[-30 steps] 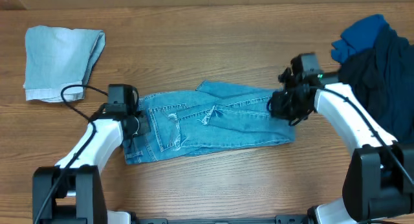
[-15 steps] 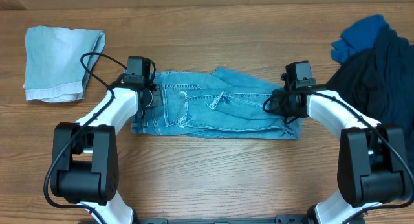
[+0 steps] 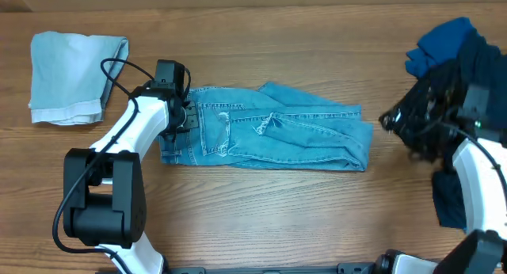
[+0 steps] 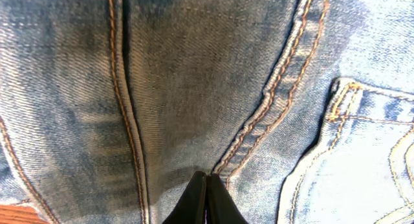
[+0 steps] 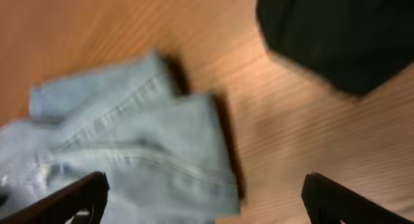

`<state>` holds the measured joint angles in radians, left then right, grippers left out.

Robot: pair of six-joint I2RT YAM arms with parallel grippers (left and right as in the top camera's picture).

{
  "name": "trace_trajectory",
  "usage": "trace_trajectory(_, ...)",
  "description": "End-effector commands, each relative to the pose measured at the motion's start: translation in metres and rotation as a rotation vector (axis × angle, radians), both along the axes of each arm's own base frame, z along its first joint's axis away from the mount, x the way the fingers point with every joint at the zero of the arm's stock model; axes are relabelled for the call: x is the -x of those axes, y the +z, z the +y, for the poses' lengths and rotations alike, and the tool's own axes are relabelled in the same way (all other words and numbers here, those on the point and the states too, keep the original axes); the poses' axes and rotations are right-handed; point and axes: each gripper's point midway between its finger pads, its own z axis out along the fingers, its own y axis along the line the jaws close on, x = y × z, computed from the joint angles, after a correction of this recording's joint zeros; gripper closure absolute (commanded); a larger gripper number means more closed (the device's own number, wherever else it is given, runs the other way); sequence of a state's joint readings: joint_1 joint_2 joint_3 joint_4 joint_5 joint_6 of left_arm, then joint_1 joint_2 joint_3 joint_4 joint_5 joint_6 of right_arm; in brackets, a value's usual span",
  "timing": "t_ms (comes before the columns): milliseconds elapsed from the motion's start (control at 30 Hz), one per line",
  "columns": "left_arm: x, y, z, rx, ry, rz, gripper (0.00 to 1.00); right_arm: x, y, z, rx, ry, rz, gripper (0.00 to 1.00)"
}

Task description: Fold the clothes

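Overhead view shows the jeans (image 3: 277,139) lying across the middle of the wooden surface (image 3: 253,218). They are folded into a long band, with the waist end to the left and a doubled fold at the right end. The left gripper (image 3: 184,116) sits on the middle of the waist end. In the left wrist view its jaws are clenched tip to tip against the denim, beside a thick double-stitched seam (image 4: 272,114) and a back pocket (image 4: 362,159). They seem to pinch the cloth, but how much cloth is between them I cannot tell.

The right gripper (image 3: 396,119) is off the jeans, to the right of their folded end and near the pile of dark garments (image 3: 467,76). In the right wrist view its jaws are spread wide with nothing between them. A paler denim piece (image 3: 71,72) lies folded at the far left, well apart.

I judge that the denim is soft but thick and rather heavy. It will probably drag on the wood rather than glide, and the layers may shift over each other when lifted. The stiff places, such as the waist edge and the stitched seams, should give the firmest hold. To bring one short end over the other, both corners of that end should be taken. With only one corner held, the band would likely twist and open.
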<state>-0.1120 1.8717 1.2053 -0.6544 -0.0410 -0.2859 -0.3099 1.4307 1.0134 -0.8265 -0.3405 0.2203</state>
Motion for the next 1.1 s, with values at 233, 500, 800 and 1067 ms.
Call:
trace_trajectory(233, -0.009, 0.019, -0.009, 0.017, -0.033, -0.053, 0.96, 0.01, -0.093, 0.041, -0.244, 0.181, -0.019, 0.0)
trace_trajectory(500, -0.009, 0.019, -0.01, 0.024, -0.035, -0.052, 0.96, -0.007, -0.102, 0.132, -0.392, 0.451, -0.092, 0.0)
trace_trajectory(800, -0.008, 0.018, -0.013, 0.042, -0.041, -0.046, 0.96, -0.031, -0.085, 0.149, -0.366, 0.47, -0.121, 0.36)
trace_trajectory(1067, -0.014, -0.005, -0.01, 0.011, -0.034, -0.04, 0.96, -0.025, -0.088, 0.147, -0.361, 0.455, -0.078, 0.29)
